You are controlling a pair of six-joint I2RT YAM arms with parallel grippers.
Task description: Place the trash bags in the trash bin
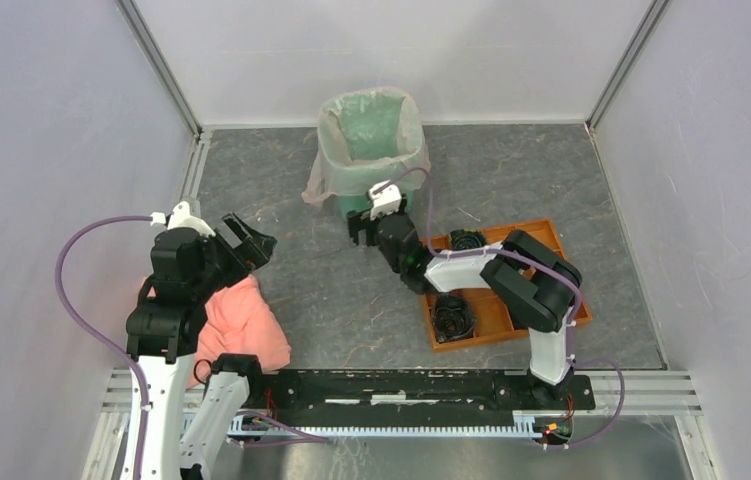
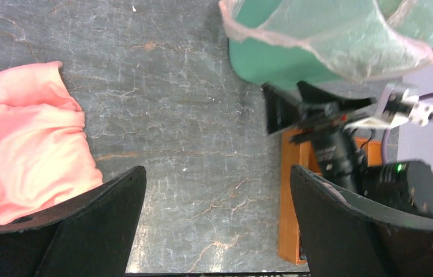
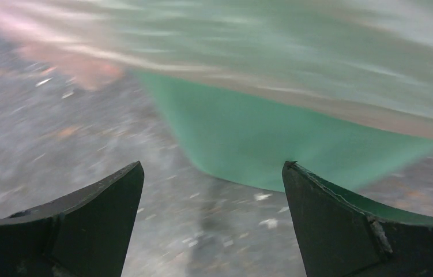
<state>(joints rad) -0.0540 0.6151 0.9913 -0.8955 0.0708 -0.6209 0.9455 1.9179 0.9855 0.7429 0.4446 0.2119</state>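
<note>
the left arm (image 1: pixel 166 300) and right arm (image 1: pixel 536 290) pair matte black joint housings with white link segments, and a lilac cable (image 1: pixel 63 270) loops along each. a small white camera block (image 1: pixel 383 200) sits at each wrist, and a green light (image 2: pixel 399 167) glows on the right arm's black housing. the left gripper (image 2: pixel 217 170) and right gripper (image 3: pixel 214 164) have broad black wedge-shaped fingers (image 2: pixel 98 231) tapering to narrow tips.

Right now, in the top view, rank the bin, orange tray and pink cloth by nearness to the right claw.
1. The trash bin, just beyond the right claw.
2. The orange tray, on its right.
3. The pink cloth, far left, near edge.
</note>
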